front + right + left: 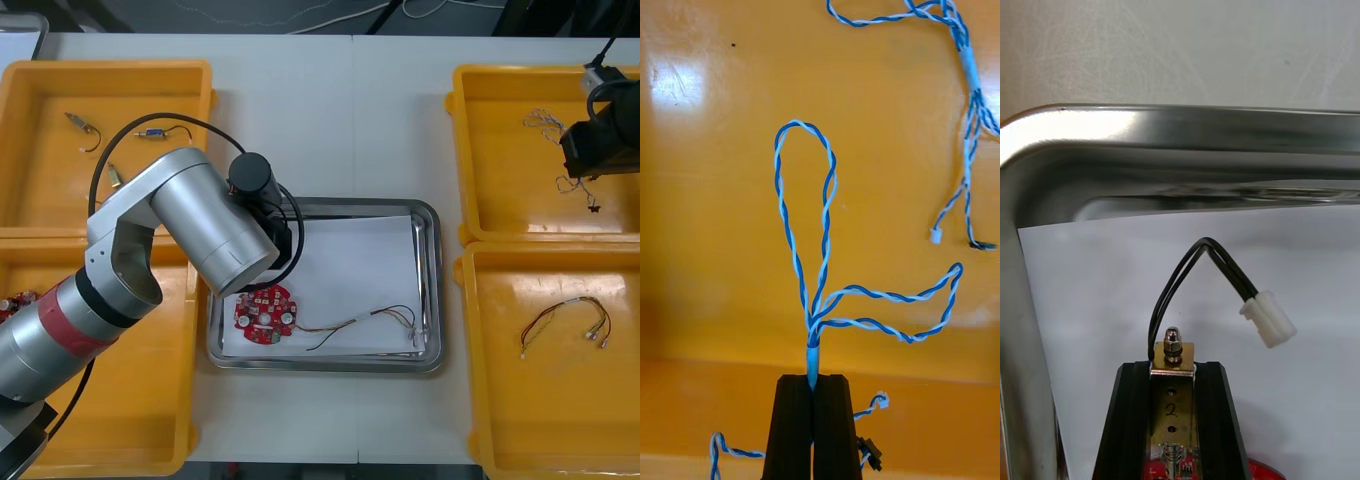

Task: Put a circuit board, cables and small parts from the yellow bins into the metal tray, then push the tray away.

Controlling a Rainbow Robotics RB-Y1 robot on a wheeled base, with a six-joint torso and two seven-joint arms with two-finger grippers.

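The left claw [1172, 367] pinches a small metal part [1172, 405] trailing a black cable [1176, 274]. The corner rim of the metal tray [1187, 131] curves just ahead of and beside it, with bare tabletop [1187, 45] beyond. The circuit board [264, 313] lies under it. The right claw [813, 379] pinches a twisted blue and white cable [825, 195], with the open floor of the yellow bin [500, 150] ahead.

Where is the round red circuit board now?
In the front view, the circuit board lies in the metal tray, at its near left corner, beside a red and yellow cable.
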